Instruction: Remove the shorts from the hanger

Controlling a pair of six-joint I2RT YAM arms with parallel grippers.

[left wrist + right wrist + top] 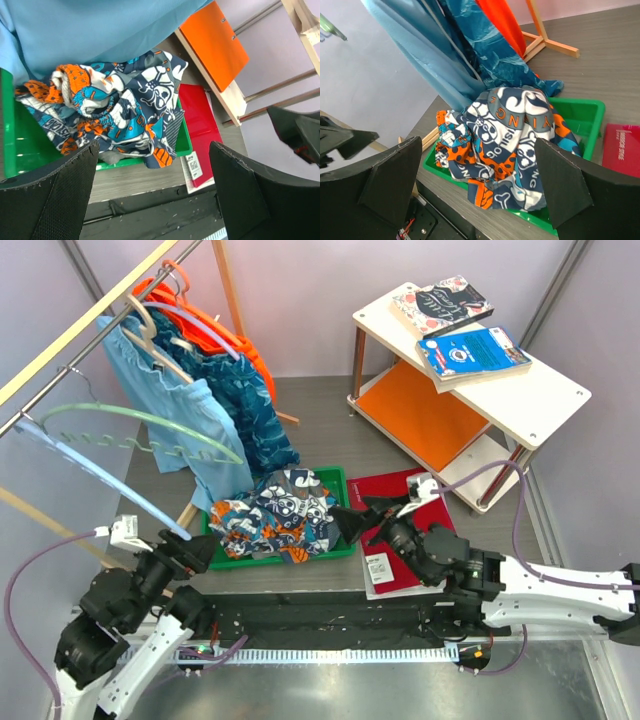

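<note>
Wide open, empty: left pincer (pixel 153 147), right pincer (pixel 477 141); shorts (pixel 280 512) heaped in green tray (pixel 585 112).

Shorts (pixel 280 512): printed in dark blue, orange and white with skull motifs; tray (pixel 336 485): coloured green; hanging garment (pixel 165 390): plain light blue; folder (pixel 385 483): red

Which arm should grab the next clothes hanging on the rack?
Probably left. The left gripper, open, sits just below the hanging blue clothes, while the right gripper, also open, is just to the right of the printed shorts in the green tray.
</note>
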